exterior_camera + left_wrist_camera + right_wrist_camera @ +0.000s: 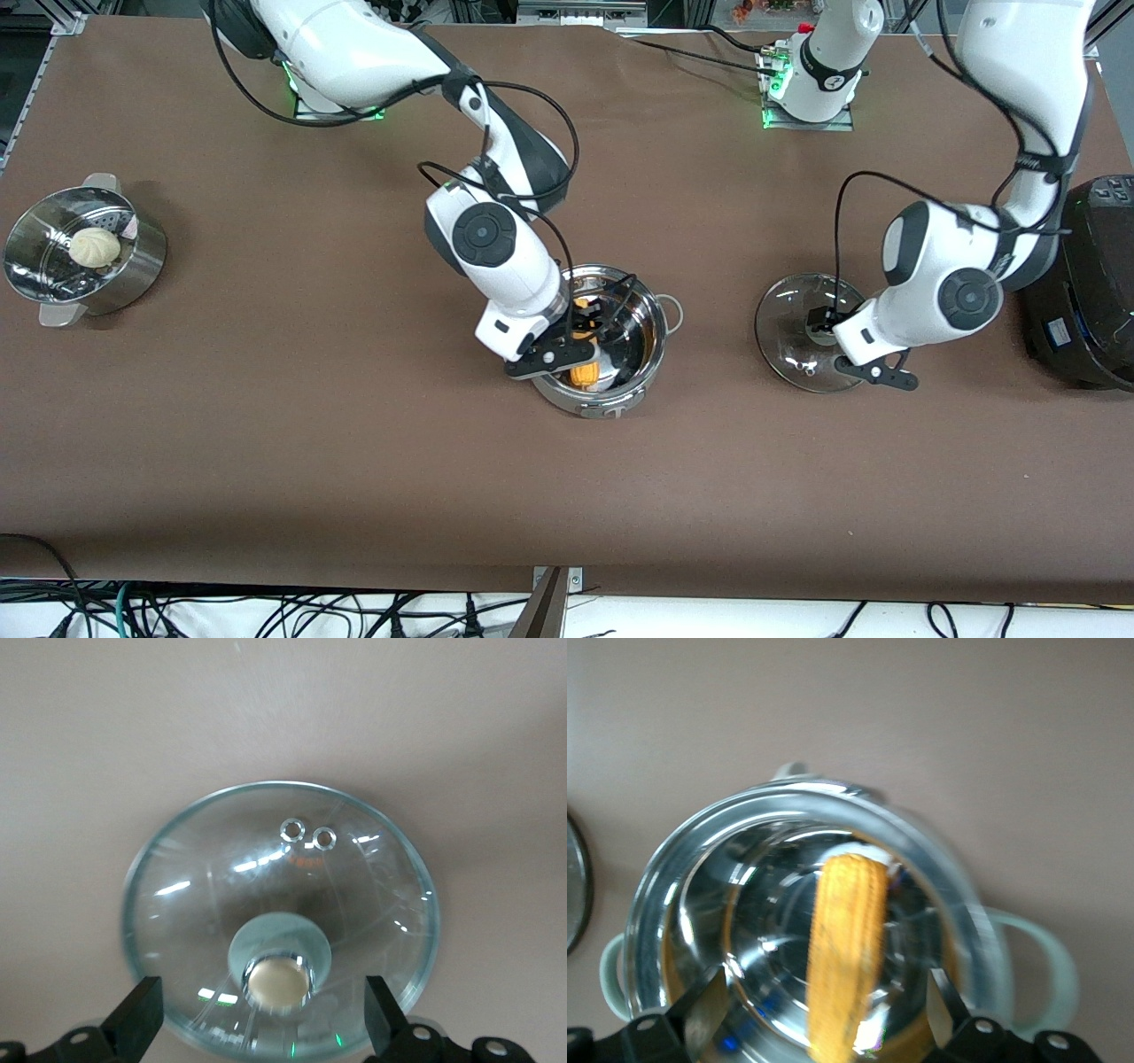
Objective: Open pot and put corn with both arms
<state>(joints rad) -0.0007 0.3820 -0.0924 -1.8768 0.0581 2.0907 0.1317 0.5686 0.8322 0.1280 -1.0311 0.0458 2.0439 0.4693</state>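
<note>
Both arms show in the front view, the right gripper (580,341) over the pot (609,341) where the corn (585,372) lies, while the left wrist view has the left gripper (263,1010) spread wide astride the lid (280,917) (resting on the table), and the right wrist view shows wide, empty fingers flanking the cob's long axis.

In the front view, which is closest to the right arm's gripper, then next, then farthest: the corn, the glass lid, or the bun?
From the right gripper, over the pot:
1. The corn, right under it, inside the pot.
2. The glass lid, on the table toward the left arm's end, beneath the left gripper.
3. The bun, in the steamer basket at the right arm's end of the table.
</note>
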